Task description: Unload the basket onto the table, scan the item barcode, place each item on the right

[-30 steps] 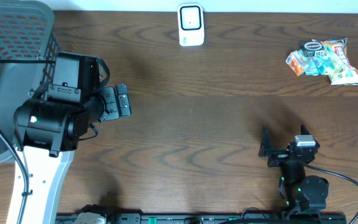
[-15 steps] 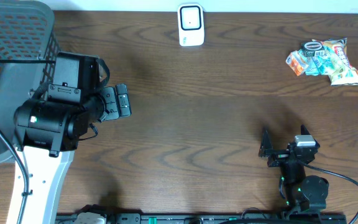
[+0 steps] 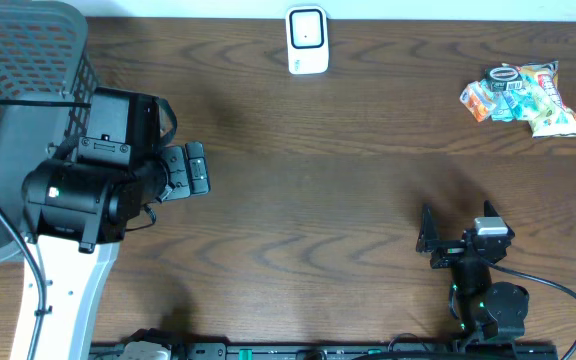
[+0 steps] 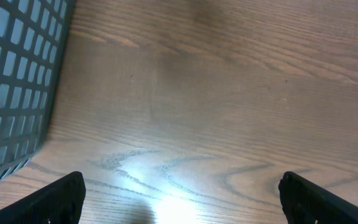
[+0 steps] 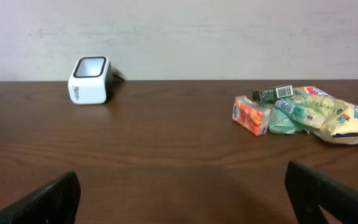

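Both released, empty: left gripper (image 3: 197, 168) beside basket (image 3: 18, 60), right gripper (image 3: 456, 235) at near edge (scanner (image 3: 307, 40), snack packets (image 3: 524, 98) far across table (image 3: 318, 200)).

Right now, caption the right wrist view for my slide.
Open right gripper faces the white barcode scanner and a pile of snack packets across the dark wooden table.

A barcode label shows on a dark box (image 5: 273, 93) among the snack packets (image 5: 319, 117), right of frame. No lettering on them can be read.
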Motion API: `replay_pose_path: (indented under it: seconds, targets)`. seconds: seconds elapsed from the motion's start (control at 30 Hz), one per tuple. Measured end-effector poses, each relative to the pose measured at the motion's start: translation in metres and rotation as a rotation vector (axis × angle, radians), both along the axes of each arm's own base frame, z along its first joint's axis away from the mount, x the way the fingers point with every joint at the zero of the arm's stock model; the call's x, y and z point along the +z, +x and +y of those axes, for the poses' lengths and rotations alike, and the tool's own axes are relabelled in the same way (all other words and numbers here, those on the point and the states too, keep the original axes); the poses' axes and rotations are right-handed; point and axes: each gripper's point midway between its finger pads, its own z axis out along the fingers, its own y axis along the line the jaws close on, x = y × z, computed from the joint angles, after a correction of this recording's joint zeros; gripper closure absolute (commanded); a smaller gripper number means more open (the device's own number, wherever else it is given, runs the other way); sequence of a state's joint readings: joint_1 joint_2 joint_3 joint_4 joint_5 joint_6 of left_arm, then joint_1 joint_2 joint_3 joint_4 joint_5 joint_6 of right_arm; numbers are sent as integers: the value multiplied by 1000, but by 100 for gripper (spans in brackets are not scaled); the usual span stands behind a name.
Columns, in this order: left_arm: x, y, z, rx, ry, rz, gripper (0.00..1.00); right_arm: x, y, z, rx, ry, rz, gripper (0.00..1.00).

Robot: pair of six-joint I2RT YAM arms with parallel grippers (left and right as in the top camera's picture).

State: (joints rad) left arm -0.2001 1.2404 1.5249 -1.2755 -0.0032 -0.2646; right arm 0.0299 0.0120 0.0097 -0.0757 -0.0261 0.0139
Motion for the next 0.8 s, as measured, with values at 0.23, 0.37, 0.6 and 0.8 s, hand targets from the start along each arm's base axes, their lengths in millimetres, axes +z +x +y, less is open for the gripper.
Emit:
replay_pose_path:
  seconds: [0.23,0.37,0.6,0.8]
  targets:
    - [8,-17,4,1,-10,-48,2,0,0,0,0,0,0,1]
    - [2,-22,5,1,-19,-96,2,0,0,0,0,0,-1,1]
    - [-14,-12,-6,-106,-37,-255,2,0,0,0,0,0,-1,1]
    - [-17,-13,-18,-246,-47,-400,2,0,0,0,0,0,-1,1]
